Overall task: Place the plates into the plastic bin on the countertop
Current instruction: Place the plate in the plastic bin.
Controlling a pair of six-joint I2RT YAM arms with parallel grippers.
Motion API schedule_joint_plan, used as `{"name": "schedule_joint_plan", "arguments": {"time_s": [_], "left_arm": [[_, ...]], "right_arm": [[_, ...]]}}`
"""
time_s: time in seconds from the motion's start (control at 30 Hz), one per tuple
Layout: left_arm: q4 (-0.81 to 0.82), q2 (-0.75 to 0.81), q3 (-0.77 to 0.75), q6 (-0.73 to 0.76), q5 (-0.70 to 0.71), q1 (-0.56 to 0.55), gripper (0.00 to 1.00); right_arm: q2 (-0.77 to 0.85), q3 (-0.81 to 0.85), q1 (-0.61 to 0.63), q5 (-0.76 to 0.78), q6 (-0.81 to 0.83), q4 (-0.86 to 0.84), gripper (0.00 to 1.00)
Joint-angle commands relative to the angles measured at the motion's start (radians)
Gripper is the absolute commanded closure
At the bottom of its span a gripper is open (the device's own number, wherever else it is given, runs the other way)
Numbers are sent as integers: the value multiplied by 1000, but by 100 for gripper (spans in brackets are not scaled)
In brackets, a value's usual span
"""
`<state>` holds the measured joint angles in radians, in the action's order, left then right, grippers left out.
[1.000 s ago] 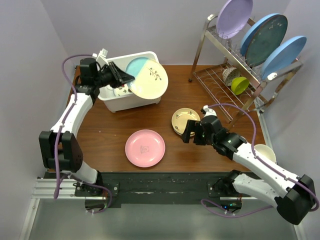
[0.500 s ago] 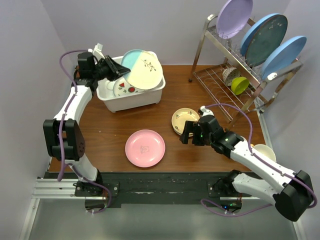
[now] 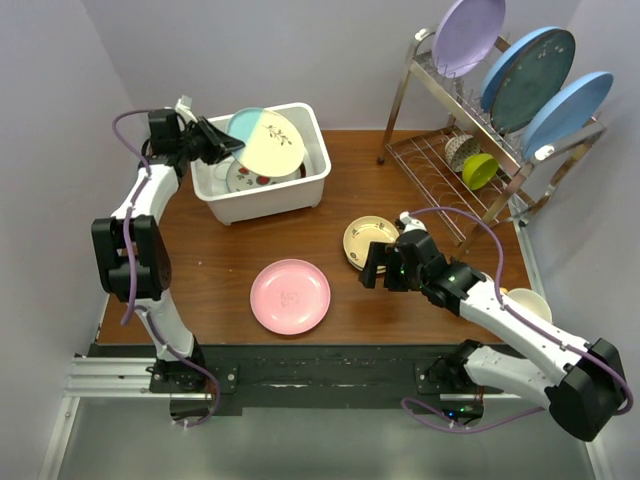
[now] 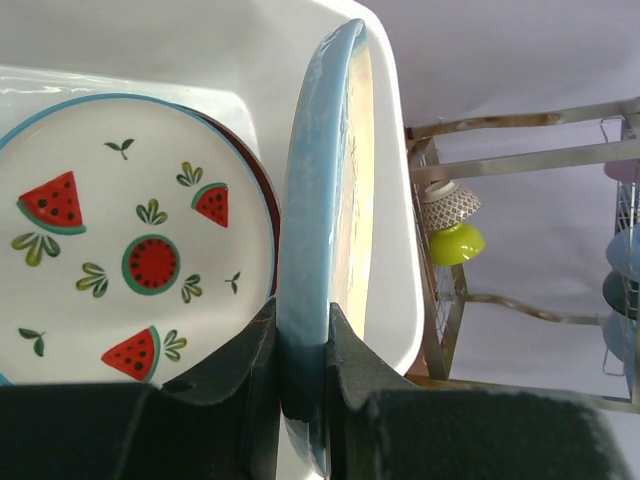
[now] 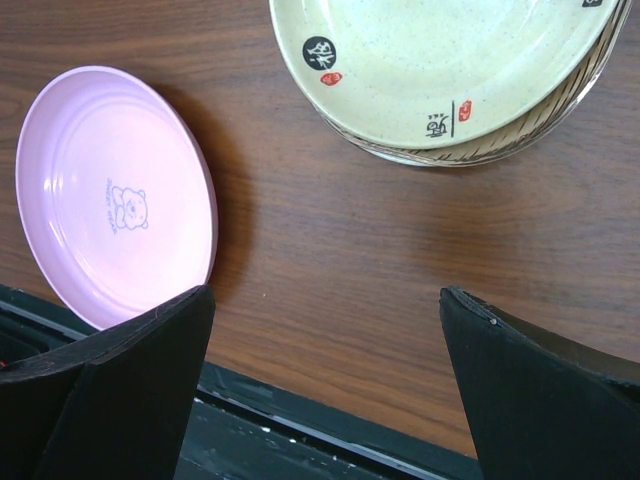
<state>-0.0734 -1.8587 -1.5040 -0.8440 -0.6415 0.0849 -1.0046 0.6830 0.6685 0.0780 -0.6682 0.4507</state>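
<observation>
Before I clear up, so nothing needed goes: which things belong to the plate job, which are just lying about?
Job: plastic bin, blue plate in left tool, watermelon plate, pink plate, tan plate.
Lying about: wire rack, yellow-green cup, upright plates.

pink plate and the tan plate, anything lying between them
Only bare countertop lies between the pink plate and the tan plate, clearest in the right wrist view; the open right gripper hangs over that gap.
</observation>
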Motion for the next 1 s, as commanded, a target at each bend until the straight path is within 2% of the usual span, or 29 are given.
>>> {"name": "schedule_joint_plan", "arguments": {"time_s": [0.0, 0.73, 0.93, 0.97], "left_arm": [[101, 6, -68, 25, -40, 6, 100], [-87, -54, -10, 157, 3, 10, 99], [-138, -59, -24, 180, 31, 12, 84], [-149, -65, -28, 184, 31, 12, 78]], "right_arm": [[-12, 6, 2, -18, 18, -30, 1], [-54, 0, 0, -61, 19, -47, 1], [-63, 0, 0, -66, 24, -47, 1], [-65, 0, 2, -66, 24, -47, 1]]}}
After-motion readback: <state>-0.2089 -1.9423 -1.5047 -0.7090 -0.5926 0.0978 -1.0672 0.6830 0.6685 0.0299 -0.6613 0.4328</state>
